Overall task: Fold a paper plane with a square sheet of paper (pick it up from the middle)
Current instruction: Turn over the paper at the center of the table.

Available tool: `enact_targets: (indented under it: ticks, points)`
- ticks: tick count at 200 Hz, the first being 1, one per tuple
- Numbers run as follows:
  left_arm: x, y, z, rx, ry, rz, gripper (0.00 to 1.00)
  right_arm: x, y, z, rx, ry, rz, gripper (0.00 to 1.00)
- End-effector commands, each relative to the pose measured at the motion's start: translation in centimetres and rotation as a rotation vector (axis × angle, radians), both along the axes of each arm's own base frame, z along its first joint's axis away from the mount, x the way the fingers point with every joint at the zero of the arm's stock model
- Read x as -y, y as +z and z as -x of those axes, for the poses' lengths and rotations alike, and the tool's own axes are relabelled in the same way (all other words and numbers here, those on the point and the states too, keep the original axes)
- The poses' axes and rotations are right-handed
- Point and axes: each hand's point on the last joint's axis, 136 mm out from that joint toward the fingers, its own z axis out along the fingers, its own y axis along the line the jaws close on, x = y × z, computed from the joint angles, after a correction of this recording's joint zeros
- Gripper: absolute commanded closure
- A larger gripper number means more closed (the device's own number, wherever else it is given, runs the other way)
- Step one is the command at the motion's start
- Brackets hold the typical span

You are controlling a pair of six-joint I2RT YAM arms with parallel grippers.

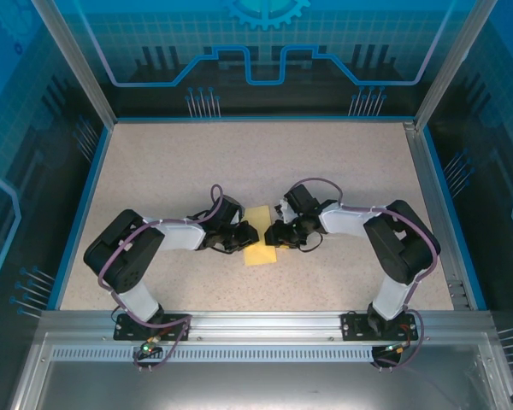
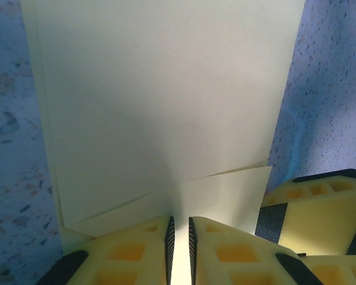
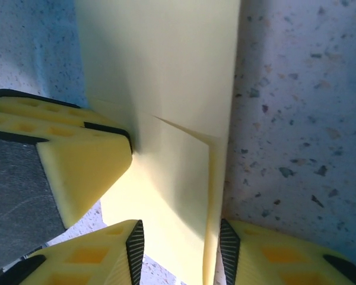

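One folded paper sheet (image 1: 261, 253); left pincer (image 2: 179, 230) rests on it, slightly open.

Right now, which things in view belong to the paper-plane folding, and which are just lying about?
Part of the job:
yellow sheet of paper, partly folded
left fingers, slightly apart, on top of it
right fingers, open, with the paper between them

Not part of it, just fixtures:
speckled table
metal rail at the near edge
blue enclosure walls
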Motion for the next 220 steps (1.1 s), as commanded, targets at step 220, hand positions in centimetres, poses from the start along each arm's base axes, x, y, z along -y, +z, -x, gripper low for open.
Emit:
enact_targets:
  ticks: [220]
  points:
    - [-7.1,9.8,-0.2,0.263,0.210,-0.169,0.64,3.1,6.2,-0.3,0.142,0.028,0.076,0.98]
